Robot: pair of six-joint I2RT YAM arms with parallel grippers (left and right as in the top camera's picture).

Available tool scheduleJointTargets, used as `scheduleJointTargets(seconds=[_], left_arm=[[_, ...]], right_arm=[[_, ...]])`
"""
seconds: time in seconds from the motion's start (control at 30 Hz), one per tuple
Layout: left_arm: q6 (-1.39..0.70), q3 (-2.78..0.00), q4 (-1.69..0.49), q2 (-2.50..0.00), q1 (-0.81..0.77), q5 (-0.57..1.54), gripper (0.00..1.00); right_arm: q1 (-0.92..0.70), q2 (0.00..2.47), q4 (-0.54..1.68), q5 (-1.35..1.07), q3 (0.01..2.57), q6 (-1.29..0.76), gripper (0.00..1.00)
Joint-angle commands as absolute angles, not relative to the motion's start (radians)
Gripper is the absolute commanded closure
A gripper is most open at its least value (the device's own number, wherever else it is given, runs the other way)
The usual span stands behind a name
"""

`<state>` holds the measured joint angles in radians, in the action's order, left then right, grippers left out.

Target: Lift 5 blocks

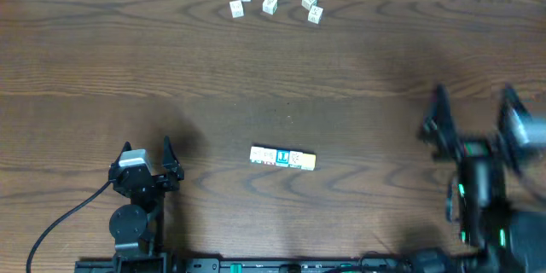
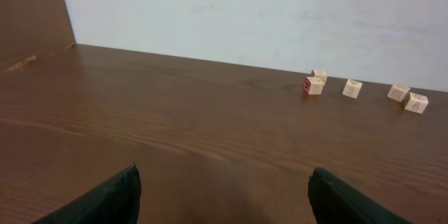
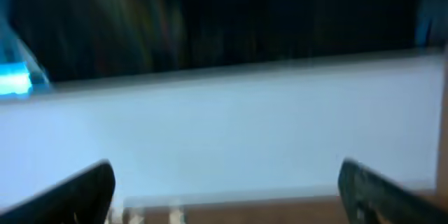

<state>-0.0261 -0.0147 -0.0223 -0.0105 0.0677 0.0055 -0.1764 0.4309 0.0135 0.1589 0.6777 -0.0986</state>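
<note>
Row of five touching blocks [image 1: 282,159] on counter [image 1: 171,68]; left gripper [image 1: 147,145] released, empty, left of row; right gripper [image 1: 474,98] released, blurred, well apart

Left gripper [image 2: 224,171] jaws spread wide, brown table [image 2: 175,133], five pale cubes [image 2: 352,88] near white wall [image 2: 280,14]

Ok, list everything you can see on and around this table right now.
row of blocks: five, it seems, end to end; cream with prints, one blue face; middle of the table, towards the near edge.
loose cubes: five, pale, scattered by the far edge; one shows a red side in the left wrist view.
table: one, dark brown wood.
wall: one, pale, behind the far edge.
cable: one, black, near-left corner.
left end effector: one, black, open, left of the row.
right end effector: one, black, blurred, open, right side.
</note>
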Motion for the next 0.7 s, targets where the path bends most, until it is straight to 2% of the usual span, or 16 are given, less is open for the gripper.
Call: scheduleJointTargets(seconds=[0.0,0.13,0.23,0.43,0.67], left_arm=[[-0.031,-0.004,-0.074,-0.005,0.072,-0.004,0.23],[-0.031,-0.004,-0.074,-0.005,0.072,-0.004,0.23],[-0.031,-0.004,-0.074,-0.005,0.072,-0.004,0.23],[-0.031,-0.004,-0.074,-0.005,0.072,-0.004,0.23],[-0.031,-0.004,-0.074,-0.005,0.072,-0.004,0.23]], right_arm=[[-0.102,0.259,-0.137,0.02,0.438,-0.099,0.01],[-0.026,0.1,-0.297,0.009,0.223,-0.199,0.01],[0.013,0.028,-0.311,0.009,0.123,-0.27,0.01],[0.036,0.005,-0.352,0.01,0.004,-0.273,0.01],[0.047,0.005,-0.009,0.025,0.005,-0.268,0.01]])
